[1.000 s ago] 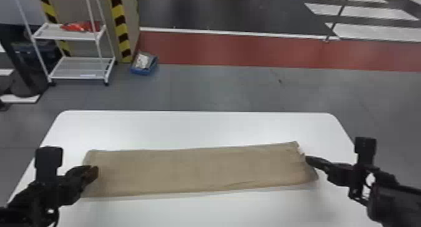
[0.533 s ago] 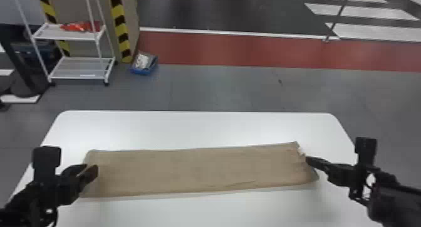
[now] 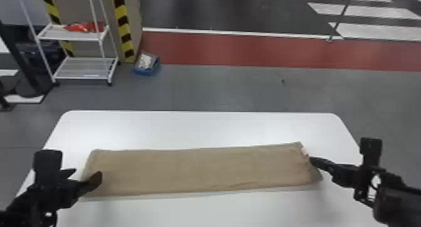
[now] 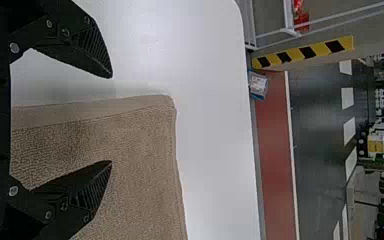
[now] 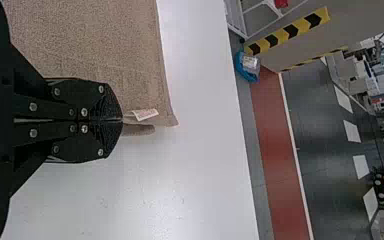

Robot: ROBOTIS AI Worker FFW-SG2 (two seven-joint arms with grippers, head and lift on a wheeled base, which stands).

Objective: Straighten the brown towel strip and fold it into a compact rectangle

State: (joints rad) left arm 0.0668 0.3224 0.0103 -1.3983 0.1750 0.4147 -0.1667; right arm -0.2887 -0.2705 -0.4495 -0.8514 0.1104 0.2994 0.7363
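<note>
White table (image 3: 188, 129): the work surface, with rounded far corners. Red floor band (image 3: 250, 50): beyond the table's far edge, running to the right. White shelf rack (image 3: 86, 68): on the floor, far left. Brown towel strip (image 3: 194, 170): laid lengthwise from left to right on the table, extended and nearly flat, with slight creases along its near edge toward the right. Left gripper (image 3: 87, 174): at the strip's left end, fingers wide apart, one over the cloth and the other beyond its end edge. Right gripper (image 3: 310, 160): at the strip's right end, fingers closed on the cloth edge. Blue bin (image 3: 143, 71): on the floor, right of the rack. White label (image 3: 304, 151): at the strip's far right corner, just beside the right fingertips.
</note>
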